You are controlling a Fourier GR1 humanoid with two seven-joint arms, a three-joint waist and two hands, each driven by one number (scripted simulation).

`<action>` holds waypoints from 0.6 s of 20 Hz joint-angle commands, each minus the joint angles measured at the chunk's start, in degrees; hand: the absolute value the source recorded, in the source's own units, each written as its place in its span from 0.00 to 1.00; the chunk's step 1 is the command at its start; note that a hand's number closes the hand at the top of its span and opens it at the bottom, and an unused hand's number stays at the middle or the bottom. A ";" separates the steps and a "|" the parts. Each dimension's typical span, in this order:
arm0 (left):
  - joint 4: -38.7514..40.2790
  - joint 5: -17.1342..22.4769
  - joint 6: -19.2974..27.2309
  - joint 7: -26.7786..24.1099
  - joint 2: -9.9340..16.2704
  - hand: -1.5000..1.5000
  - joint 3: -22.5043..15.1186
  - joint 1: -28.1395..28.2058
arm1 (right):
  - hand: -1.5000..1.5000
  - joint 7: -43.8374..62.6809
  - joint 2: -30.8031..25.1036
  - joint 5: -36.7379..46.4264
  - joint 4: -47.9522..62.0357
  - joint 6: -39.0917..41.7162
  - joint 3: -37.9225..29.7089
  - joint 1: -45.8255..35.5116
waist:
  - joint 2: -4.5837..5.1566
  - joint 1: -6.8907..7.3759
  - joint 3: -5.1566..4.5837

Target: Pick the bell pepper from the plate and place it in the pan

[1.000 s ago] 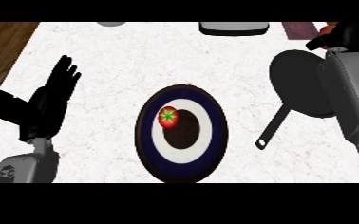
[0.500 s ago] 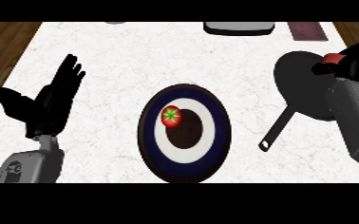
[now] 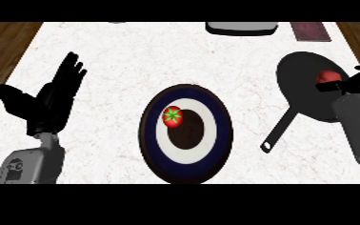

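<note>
Still on the plate (image 3: pixel 151 138), the tomato (image 3: pixel 173 117) lies left of the dark centre, on the white ring, well apart from both hands. It is red with a green star-shaped top facing up. Left hand (image 3: pixel 49 100) stands near the left edge of the white surface (image 3: pixel 141 57), fingers (image 3: pixel 70 71) straight and spread, holding nothing. Bare surface lies between plate and pan (image 3: pixel 299 83), whose handle points toward the plate. At the right edge, the right hand (image 3: pixel 339 83) reaches over the pan beside a red object (image 3: pixel 325 76); its fingers' state cannot be made out.
</note>
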 commanded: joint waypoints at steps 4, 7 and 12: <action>-1.49 -1.87 1.47 0.75 -1.45 0.50 -1.80 1.06 | 0.00 -14.86 1.06 -8.64 -2.93 -8.51 -5.93 3.96 | -0.32 -0.66 0.03; 0.29 0.12 -0.80 -1.75 -0.40 0.50 0.20 2.87 | 0.00 -17.07 3.83 -12.19 -6.90 -13.25 -8.06 3.27 | -0.48 -0.85 -0.05; -0.37 -0.79 1.21 -0.50 -0.66 0.50 0.60 2.47 | 0.00 -25.89 7.63 -24.67 -22.20 -9.96 -12.88 9.44 | -1.52 -3.60 -0.16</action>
